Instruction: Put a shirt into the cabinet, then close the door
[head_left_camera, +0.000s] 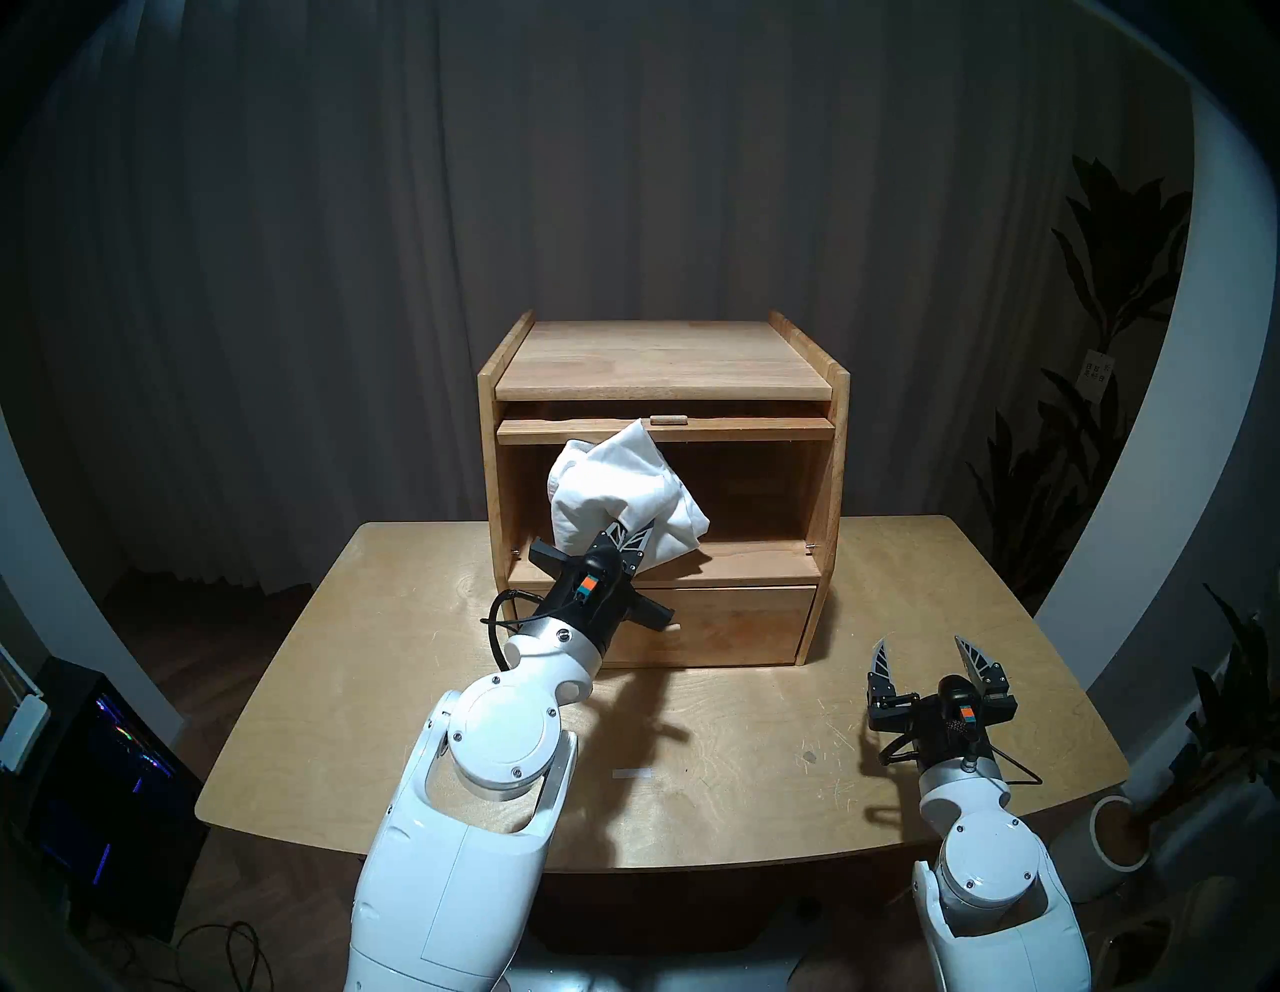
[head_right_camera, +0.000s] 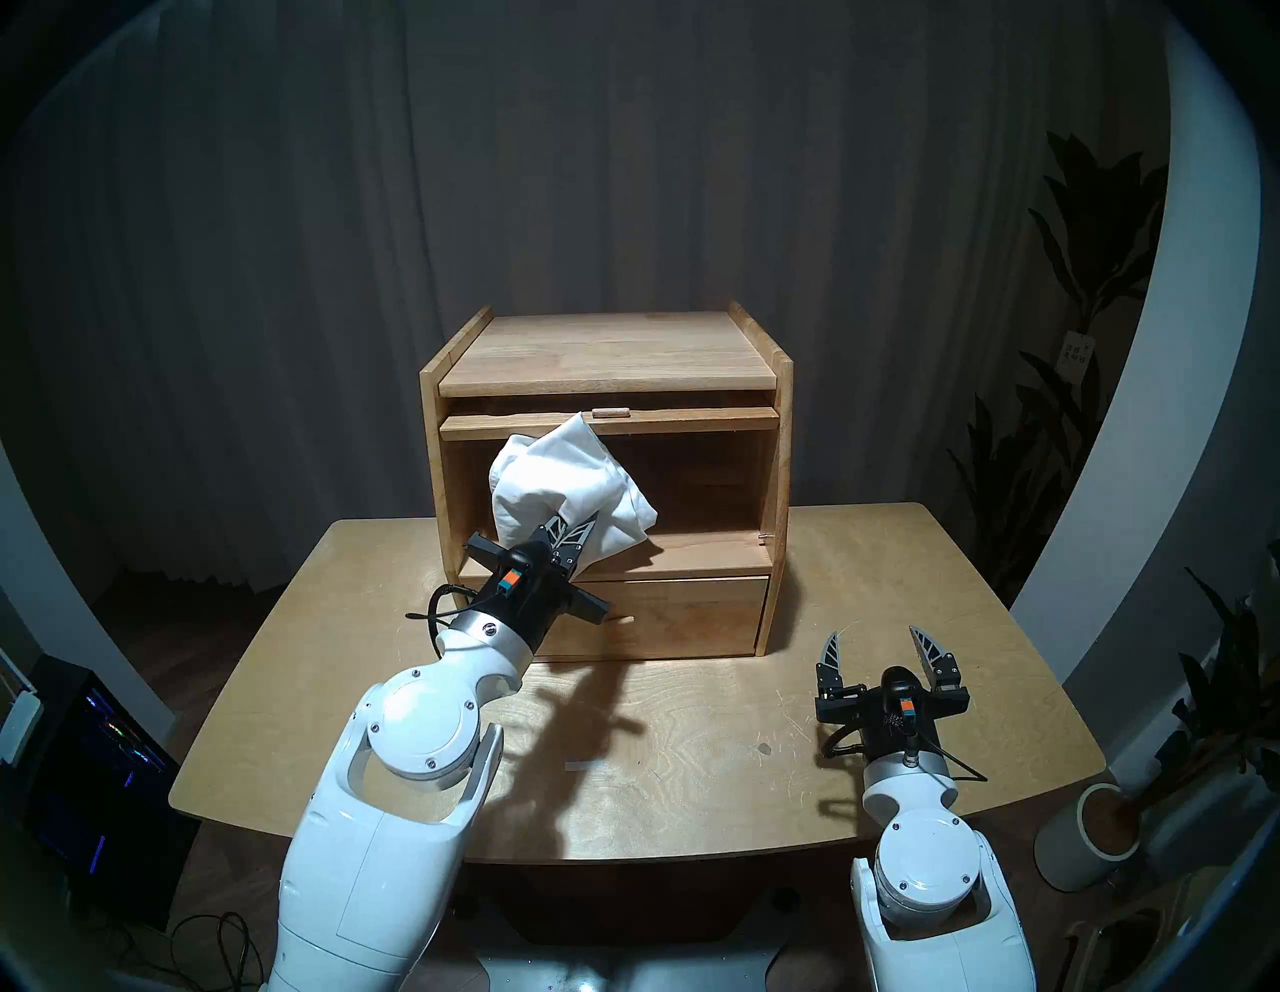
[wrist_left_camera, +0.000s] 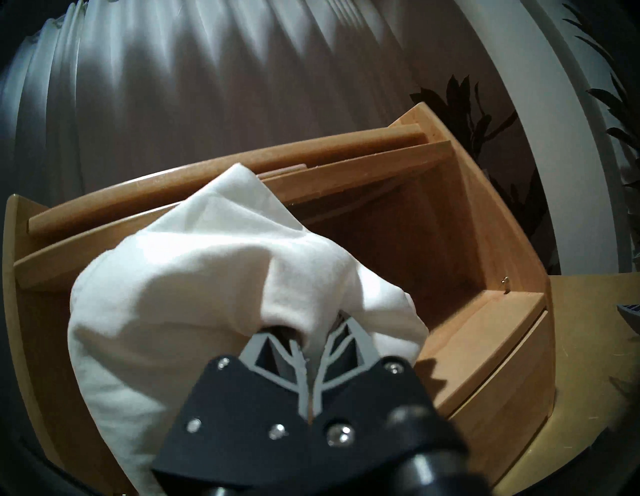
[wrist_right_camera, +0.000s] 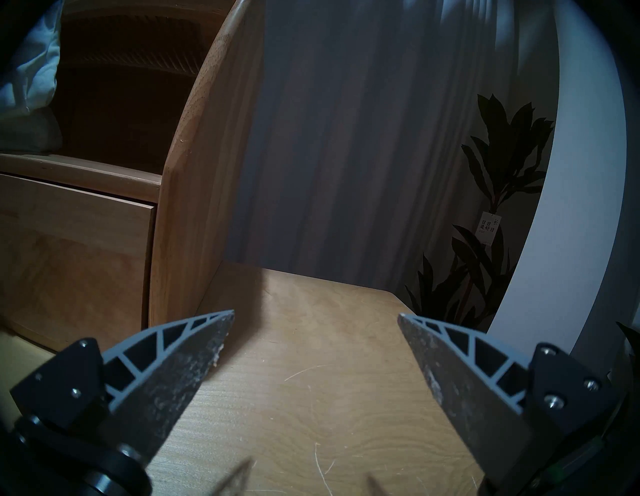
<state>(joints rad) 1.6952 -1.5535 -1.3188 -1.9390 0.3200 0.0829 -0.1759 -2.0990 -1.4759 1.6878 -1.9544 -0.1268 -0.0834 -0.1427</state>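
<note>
Shirt (head_left_camera: 616, 495) bunched beyond left gripper (head_left_camera: 627, 539) fingers, pinched shut on fabric at cabinet (head_left_camera: 828, 478) mouth; push deeper, under raised door (head_left_camera: 727, 431), before releasing. Right gripper (head_left_camera: 925, 654) spread, empty.

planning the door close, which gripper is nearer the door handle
Left. The left gripper holds the shirt below the handle; the right gripper hovers over the table.

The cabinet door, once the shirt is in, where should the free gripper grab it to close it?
Take the small wooden handle at the middle of the door, which lies flat, slid in under the top. Come straight from the front with the open right gripper; only that edge sticks out.
</note>
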